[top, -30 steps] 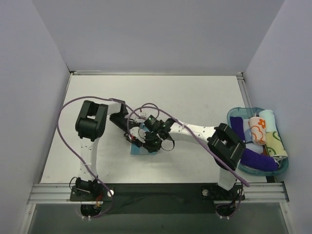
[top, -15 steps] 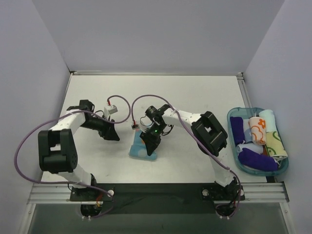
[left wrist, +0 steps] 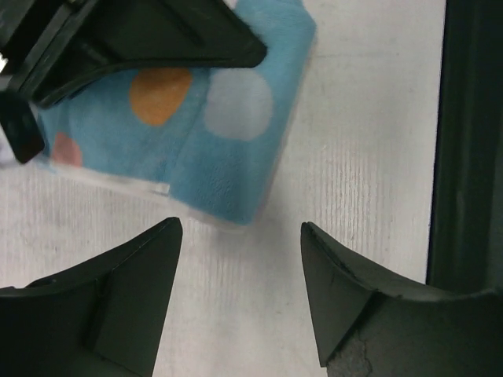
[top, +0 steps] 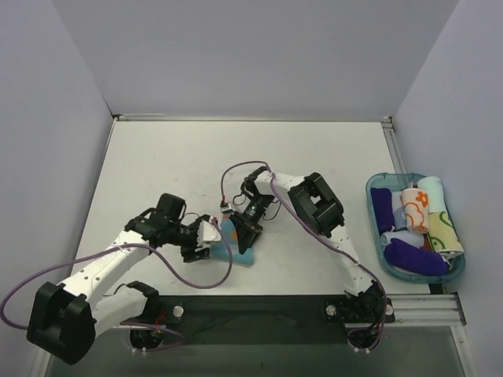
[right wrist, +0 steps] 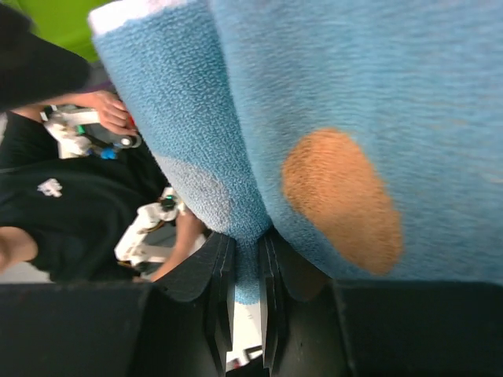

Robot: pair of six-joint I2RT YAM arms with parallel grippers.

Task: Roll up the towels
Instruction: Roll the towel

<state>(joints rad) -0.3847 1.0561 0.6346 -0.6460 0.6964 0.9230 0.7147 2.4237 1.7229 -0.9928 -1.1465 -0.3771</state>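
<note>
No legible text, label, number or sign appeared in any view; a small white mark [right wrist: 49, 187] on a black shirt [right wrist: 55, 224] was unreadable.

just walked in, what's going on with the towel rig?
The right pincer is shut on a fold of the light blue dotted towel in the middle of the table. The left pincer is open and low at the towel's edge, holding nothing. The roll looks unfinished. A blue tray at the right edge holds rolled cloths.
</note>
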